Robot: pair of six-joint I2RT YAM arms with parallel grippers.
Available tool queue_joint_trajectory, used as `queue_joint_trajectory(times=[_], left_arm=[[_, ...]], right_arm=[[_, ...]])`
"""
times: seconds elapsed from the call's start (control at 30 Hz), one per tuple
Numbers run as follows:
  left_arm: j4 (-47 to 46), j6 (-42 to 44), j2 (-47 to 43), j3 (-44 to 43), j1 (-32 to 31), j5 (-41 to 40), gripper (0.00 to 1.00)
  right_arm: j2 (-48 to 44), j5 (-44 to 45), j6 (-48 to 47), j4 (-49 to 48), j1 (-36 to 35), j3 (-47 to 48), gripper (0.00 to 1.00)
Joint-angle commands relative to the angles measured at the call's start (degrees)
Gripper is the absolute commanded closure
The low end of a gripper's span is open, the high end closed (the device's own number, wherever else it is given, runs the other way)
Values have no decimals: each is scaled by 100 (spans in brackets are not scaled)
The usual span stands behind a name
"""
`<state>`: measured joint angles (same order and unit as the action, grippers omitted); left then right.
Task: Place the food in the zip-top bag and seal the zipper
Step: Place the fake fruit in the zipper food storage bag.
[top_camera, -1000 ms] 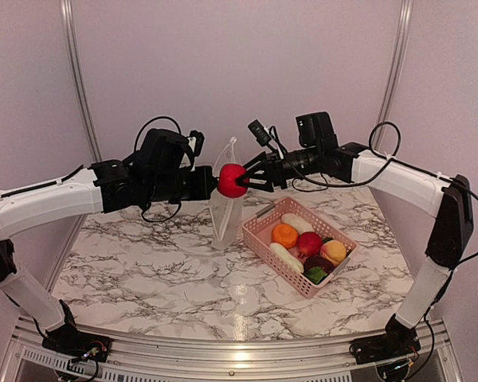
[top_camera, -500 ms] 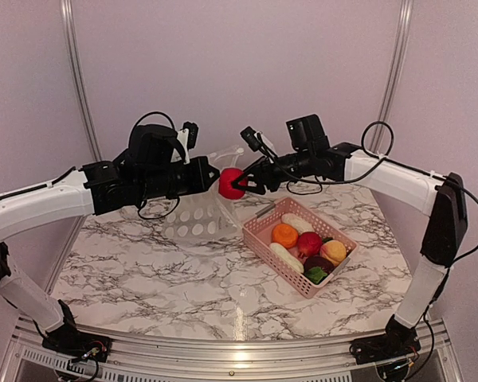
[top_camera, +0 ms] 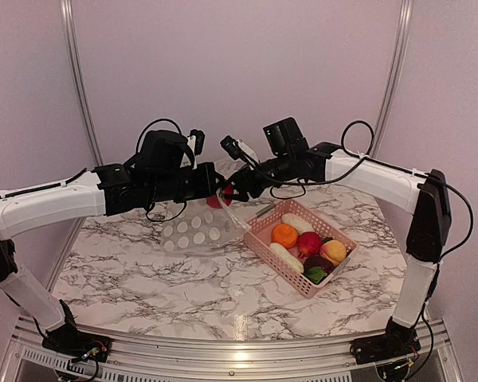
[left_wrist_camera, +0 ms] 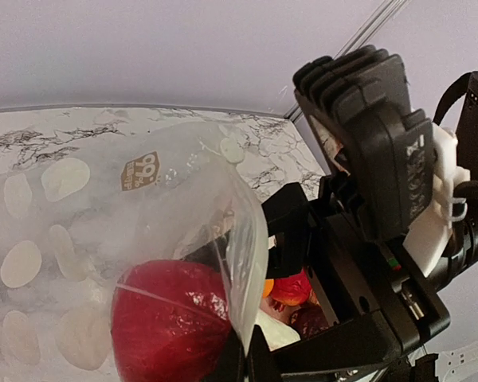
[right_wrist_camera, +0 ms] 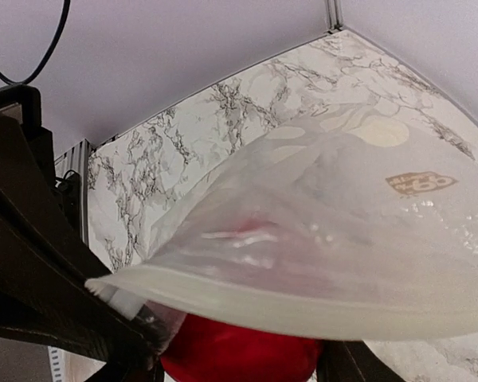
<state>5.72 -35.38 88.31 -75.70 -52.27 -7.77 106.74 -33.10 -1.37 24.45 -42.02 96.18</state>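
The polka-dot zip-top bag (top_camera: 193, 231) hangs slanted to the left, and my left gripper (top_camera: 214, 189) is shut on its mouth edge. My right gripper (top_camera: 233, 193) is shut on a red round fruit (top_camera: 215, 202) and holds it in the bag's mouth. In the left wrist view the red fruit (left_wrist_camera: 167, 326) shows through the bag's film (left_wrist_camera: 80, 207), beside my pinching gripper (left_wrist_camera: 244, 360). In the right wrist view the whitish zipper (right_wrist_camera: 303, 306) crosses just above the red fruit (right_wrist_camera: 239, 354). The other food lies in the basket.
The pink basket (top_camera: 259, 238) stands right of the bag. It holds an orange piece (top_camera: 284, 235), a red one (top_camera: 308, 243), a peach one (top_camera: 333, 251), a dark purple one (top_camera: 319, 263), two white oblongs (top_camera: 296, 222) and a green leafy piece (top_camera: 316, 274).
The bag swung from hanging upright to slanting out to the left. My right gripper moved left and down, carrying the red fruit into the bag's mouth.
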Motion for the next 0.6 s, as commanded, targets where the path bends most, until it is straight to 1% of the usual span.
queue_joint_trajectory(times=[0.0,0.07,0.13,0.2,0.3,0.37,0.57], left_arm=[[-217,-31,106,-6,-42,236,100],[-208,-11,110,-2,-46,188,100],[-159,10,104,11,-52,114,100],[-104,37,73,54,-51,40,100],[-88,49,-61,203,-39,-128,100],[-69,104,-143,306,-33,-255,100],[133,282,-209,497,-28,-526,100]], right_arm=[[390,-469,675,-278,-95,520,61],[489,-904,924,-464,-96,525,55],[471,-1134,1002,-592,-101,446,44],[344,-987,865,-510,-96,376,30],[2,-656,493,-266,-97,202,12],[-325,-449,255,-222,-95,-16,3],[-1078,-29,-296,-164,-78,-577,2]])
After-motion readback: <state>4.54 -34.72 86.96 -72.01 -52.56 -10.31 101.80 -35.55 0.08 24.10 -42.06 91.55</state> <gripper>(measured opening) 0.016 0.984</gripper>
